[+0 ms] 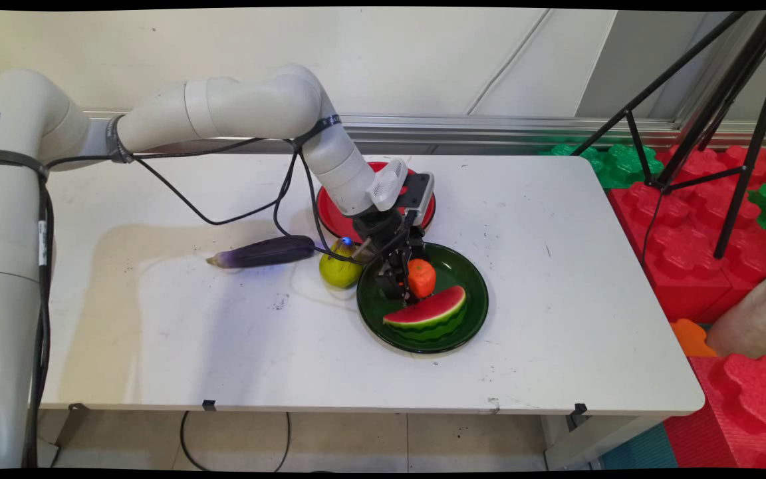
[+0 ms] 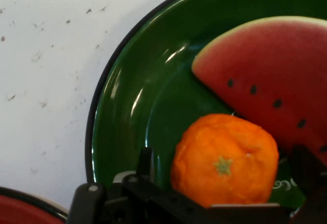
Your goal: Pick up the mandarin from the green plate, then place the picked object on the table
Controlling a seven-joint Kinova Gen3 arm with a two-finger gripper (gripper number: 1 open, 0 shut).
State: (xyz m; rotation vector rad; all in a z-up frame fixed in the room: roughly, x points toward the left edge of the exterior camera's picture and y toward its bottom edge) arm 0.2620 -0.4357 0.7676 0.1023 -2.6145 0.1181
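The gripper (image 1: pixel 404 278) is low over the green plate (image 1: pixel 469 309), its fingers spread to either side of the tangerine (image 1: pixel 421 277); whether they press on it cannot be told. From the hand view the tangerine (image 2: pixel 225 160) sits between the fingers (stem scar up) on the green plate (image 2: pixel 138 106), just beside the watermelon slice (image 2: pixel 271 75). Left of the plate lie a yellow-green pear (image 1: pixel 338 267) and a purple eggplant (image 1: pixel 263 252); a red plate (image 1: pixel 330 206) sits behind the wrist.
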